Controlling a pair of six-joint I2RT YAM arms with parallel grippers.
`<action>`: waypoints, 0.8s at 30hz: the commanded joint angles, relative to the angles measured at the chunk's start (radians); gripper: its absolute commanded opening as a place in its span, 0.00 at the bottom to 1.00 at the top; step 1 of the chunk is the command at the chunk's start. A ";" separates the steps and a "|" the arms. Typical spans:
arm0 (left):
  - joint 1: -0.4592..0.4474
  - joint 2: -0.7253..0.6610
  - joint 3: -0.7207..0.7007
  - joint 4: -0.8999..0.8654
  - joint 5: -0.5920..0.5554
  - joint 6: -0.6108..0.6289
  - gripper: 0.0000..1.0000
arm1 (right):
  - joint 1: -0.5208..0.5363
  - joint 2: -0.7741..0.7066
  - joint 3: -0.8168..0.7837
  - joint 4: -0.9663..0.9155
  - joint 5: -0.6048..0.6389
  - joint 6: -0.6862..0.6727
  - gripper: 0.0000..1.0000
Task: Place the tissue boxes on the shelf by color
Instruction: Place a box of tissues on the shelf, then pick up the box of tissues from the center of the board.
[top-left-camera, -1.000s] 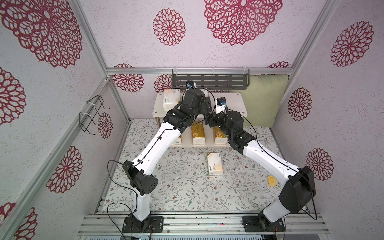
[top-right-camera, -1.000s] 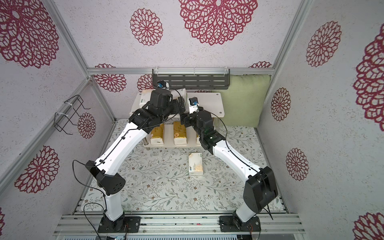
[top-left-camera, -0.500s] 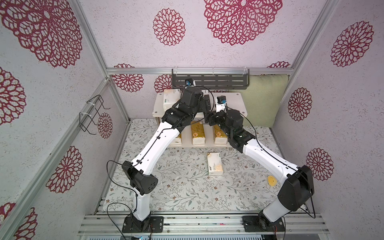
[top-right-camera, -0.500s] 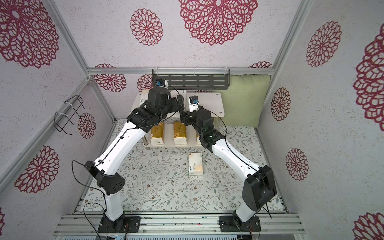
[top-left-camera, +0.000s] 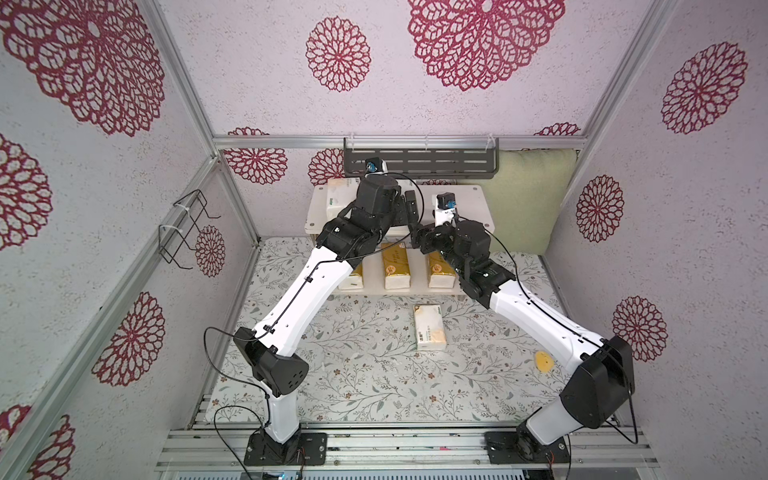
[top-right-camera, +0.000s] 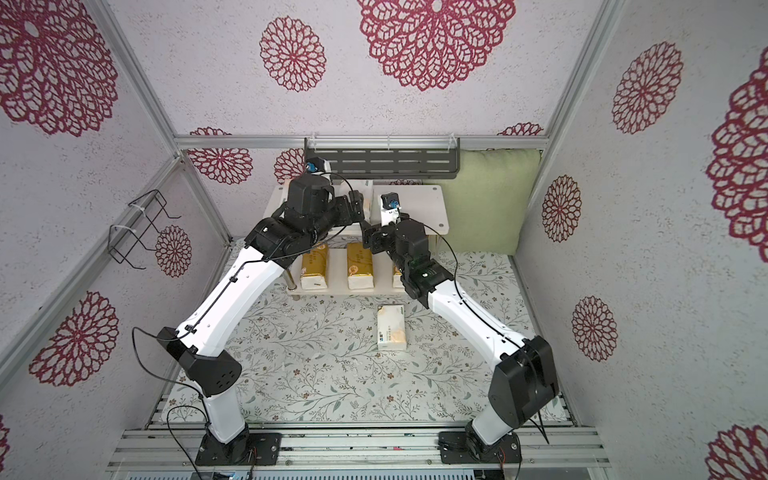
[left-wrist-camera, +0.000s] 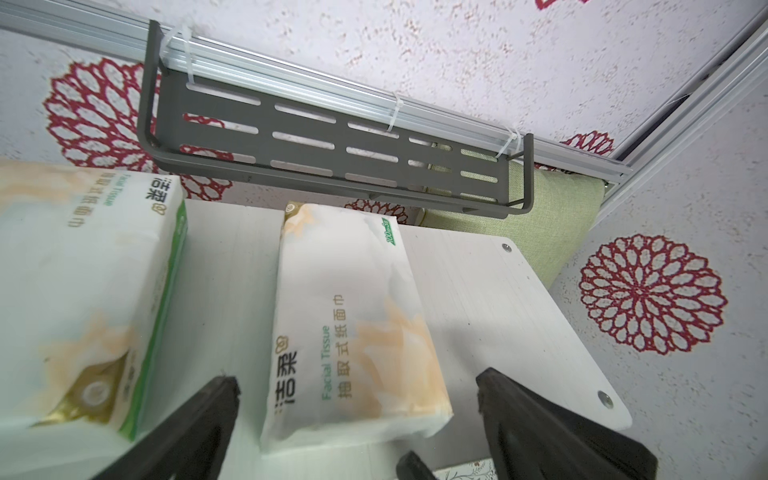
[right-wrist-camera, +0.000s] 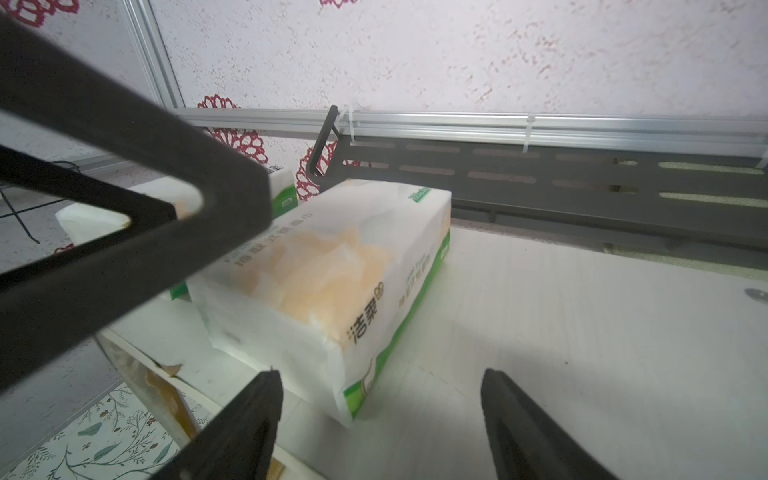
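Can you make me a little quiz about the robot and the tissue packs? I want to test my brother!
1. True or false: one white pack lies on the flowery table, not on the shelf.
2. How many gold packs sit on the shelf's lower board?
3. The left gripper and right gripper are: A both open; B both shut; C both holding gold packs.
Key: 1 true; 2 three; 3 A.
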 joint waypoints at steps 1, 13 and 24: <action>0.004 -0.070 -0.016 0.024 0.013 0.018 0.97 | -0.003 -0.081 0.016 -0.008 0.003 -0.009 0.82; -0.070 -0.333 -0.335 -0.006 0.024 0.102 0.97 | -0.005 -0.140 0.021 -0.159 0.035 -0.038 0.89; -0.086 -0.578 -0.729 -0.071 -0.063 0.055 0.97 | -0.005 -0.127 0.060 -0.226 -0.017 -0.028 0.99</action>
